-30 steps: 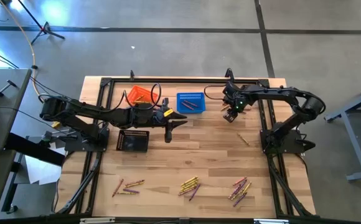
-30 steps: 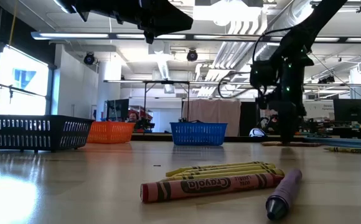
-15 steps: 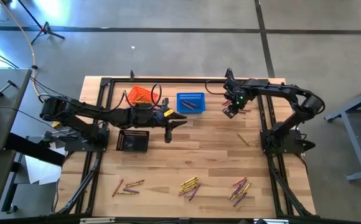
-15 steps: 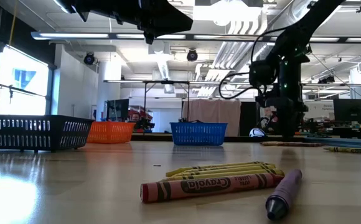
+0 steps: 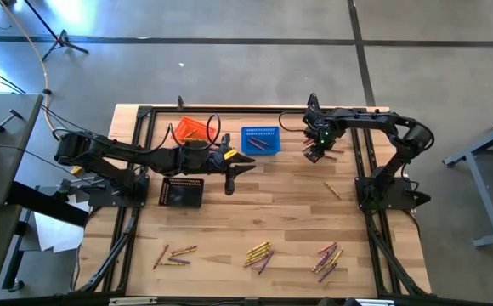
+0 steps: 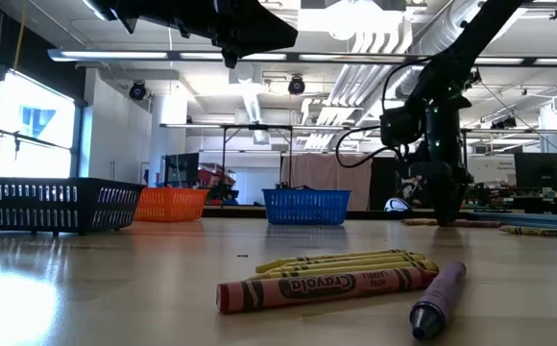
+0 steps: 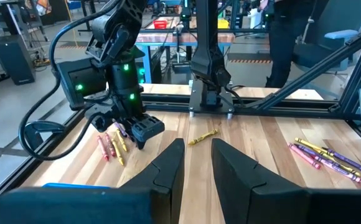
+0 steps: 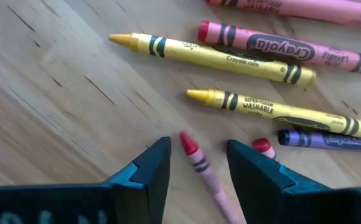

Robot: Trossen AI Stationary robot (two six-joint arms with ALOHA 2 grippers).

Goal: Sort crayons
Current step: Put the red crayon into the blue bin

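We see the crayons lying flat in loose clusters along the lower part of the high view: yellow, red and purple sticks. One yellow crayon lies alone at centre right; another cluster lies at upper right.

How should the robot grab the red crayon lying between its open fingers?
Grip the red crayon across its thin body, just behind the tip, coming straight down from above. It lies flat on the table, already between the right hand's open fingers, with bare wood on both sides for them to close on.
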